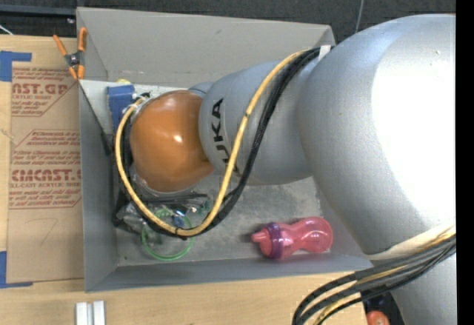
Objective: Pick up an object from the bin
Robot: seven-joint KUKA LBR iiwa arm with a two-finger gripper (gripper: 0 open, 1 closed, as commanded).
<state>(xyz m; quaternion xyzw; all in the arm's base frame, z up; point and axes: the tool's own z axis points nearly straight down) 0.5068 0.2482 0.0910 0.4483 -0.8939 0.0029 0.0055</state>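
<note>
The gripper shows as a dark body with bits of circuitry, low over the left part of the bin floor, just under the wrist. A blue boxy thing lies against the bin's left wall, right beside the wrist and partly hidden by it. A thin green wire loop rests on the floor just in front of the gripper. A pink plastic bottle with a purple collar lies on its side near the front wall, to the right of the gripper and apart from it.
The arm and its orange wrist cover hide most of the bin's middle and right. A strip of bare grey floor runs along the front between the green loop and the pink bottle.
</note>
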